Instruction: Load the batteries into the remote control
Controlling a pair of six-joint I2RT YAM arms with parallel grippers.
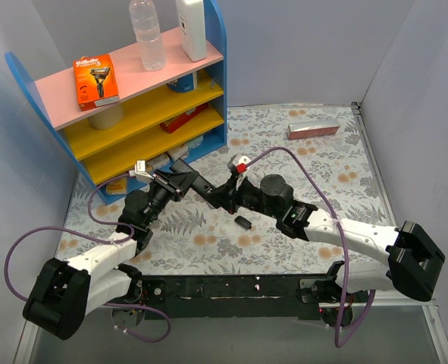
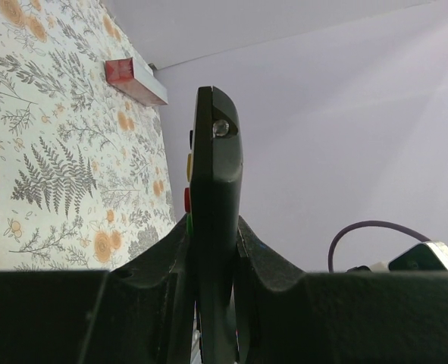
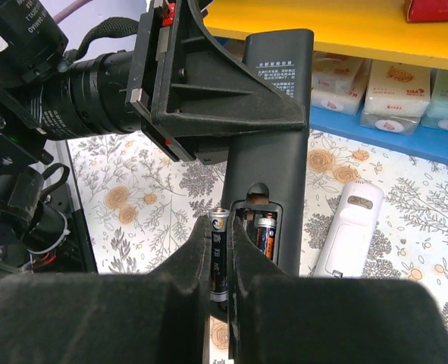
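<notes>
Item: two batteries and a black remote.
- First battery [image 3: 219, 262]: black with a gold cap, upright at the left edge of the open compartment.
- Second battery [image 3: 265, 236]: seated inside that compartment.
- Black remote [image 3: 273, 152]: held above the table, back side toward the right wrist camera.
- Right gripper [image 3: 220, 227]: jaws closed on the first battery.
- Left gripper [image 2: 212, 239]: jaws clamped on the front and back of the black remote.
- Small black piece [image 1: 243, 222]: on the table [image 1: 345, 189], just below the arms' meeting point.
- White remote [image 3: 350, 226]: flat on the table beside the black one.
- Shelf [image 1: 64, 98]: far left.
- Pink box [image 1: 313, 130]: far right.
</notes>
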